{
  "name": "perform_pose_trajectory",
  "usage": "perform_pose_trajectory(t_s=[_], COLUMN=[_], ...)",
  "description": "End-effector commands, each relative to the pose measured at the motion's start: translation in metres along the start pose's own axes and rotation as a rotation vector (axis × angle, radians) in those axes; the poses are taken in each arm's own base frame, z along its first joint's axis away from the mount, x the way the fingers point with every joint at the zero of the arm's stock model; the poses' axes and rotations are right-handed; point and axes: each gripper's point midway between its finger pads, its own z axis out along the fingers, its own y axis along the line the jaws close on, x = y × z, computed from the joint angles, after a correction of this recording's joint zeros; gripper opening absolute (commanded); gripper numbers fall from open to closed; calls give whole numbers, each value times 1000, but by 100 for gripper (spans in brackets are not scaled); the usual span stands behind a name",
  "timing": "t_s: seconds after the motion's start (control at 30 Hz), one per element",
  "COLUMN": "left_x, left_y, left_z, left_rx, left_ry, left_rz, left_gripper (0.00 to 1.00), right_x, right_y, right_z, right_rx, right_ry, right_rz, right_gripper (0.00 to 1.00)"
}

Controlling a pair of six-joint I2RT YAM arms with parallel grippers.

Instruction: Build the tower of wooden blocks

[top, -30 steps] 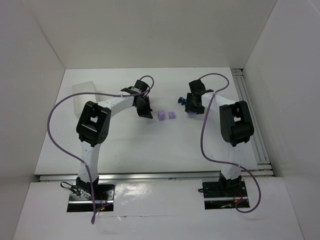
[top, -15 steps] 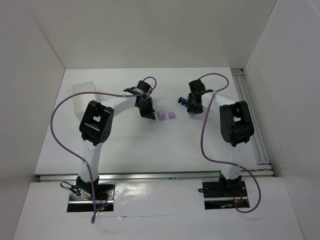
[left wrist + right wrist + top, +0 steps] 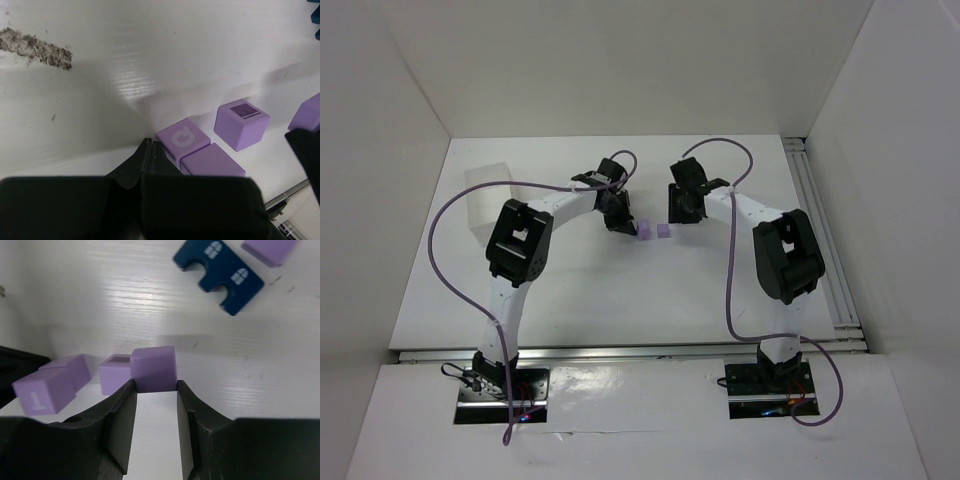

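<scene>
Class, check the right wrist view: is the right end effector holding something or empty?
Holding: a light purple block sits in the right end effector, its sides touching both tips with no gap visible.

Desk (image 3: pixel 620 290): white, faint wood grain, glossy where light fell; it bore one dark grey scuff (image 3: pixel 37 46). Enclosure: plain white panels (image 3: pixel 620 60) stood at rear, left and right. Metal rails (image 3: pixel 817 240) ran along the desk's right and near edges. A translucent white box (image 3: pixel 488 200) sat at far left.
</scene>
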Motion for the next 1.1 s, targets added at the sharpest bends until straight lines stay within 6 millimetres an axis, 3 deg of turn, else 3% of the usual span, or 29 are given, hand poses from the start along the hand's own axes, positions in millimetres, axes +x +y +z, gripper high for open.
perform_pose_trajectory(t_s=[0.0,0.37,1.07], left_x=[-9,-12,-8], left_y=[-13,-15,-14], left_z=[1,1,2], left_rx=[32,33,35], left_ry=[-15,-16,-4], left_rz=[4,5,2], left_gripper=[0,0,0], right_x=[-23,-12,17], right_y=[27,50,46], right_z=[-18,-14,-5], right_rx=[-57,-79,-52], right_ry=[-63,-40,23], right_rz=[-7,-49,-46], right_gripper=[34,34,41])
